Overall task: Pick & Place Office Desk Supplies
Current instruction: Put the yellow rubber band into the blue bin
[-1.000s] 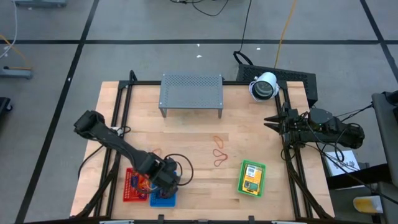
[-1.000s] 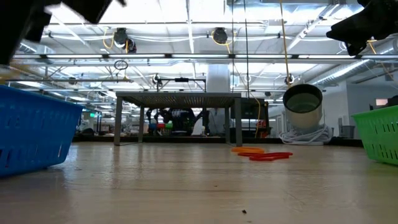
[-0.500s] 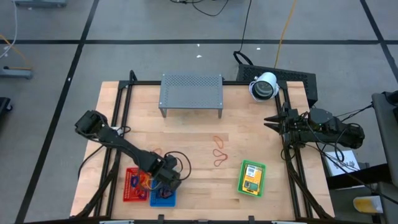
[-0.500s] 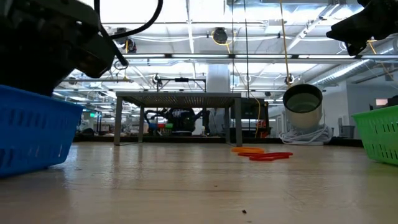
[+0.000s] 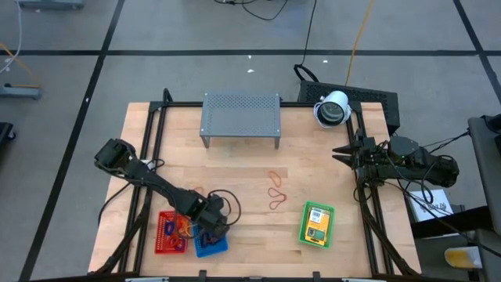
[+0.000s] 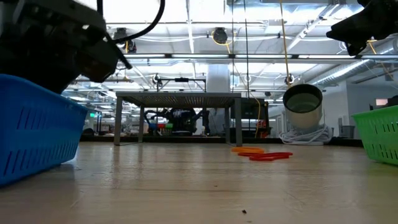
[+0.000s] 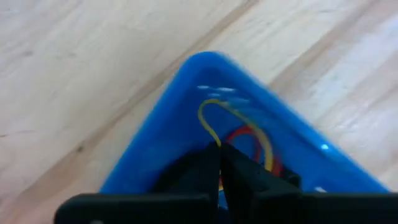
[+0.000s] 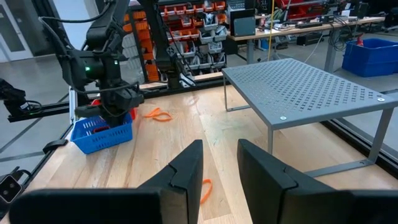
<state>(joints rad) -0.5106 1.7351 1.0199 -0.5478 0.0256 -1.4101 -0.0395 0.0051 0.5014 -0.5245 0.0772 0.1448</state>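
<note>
Left hand [image 5: 211,231], fingers pressed together over thin red and yellow rubber-band loops [image 7: 239,134] inside blue mesh basket [image 5: 210,244], has tilted the basket, probably dropping off; right hand [image 5: 342,154] idle, half-spread, far right.

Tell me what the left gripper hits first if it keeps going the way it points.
Probably the rubber bands lying in the blue basket; the left gripper points down into it, fingers shut.
</note>
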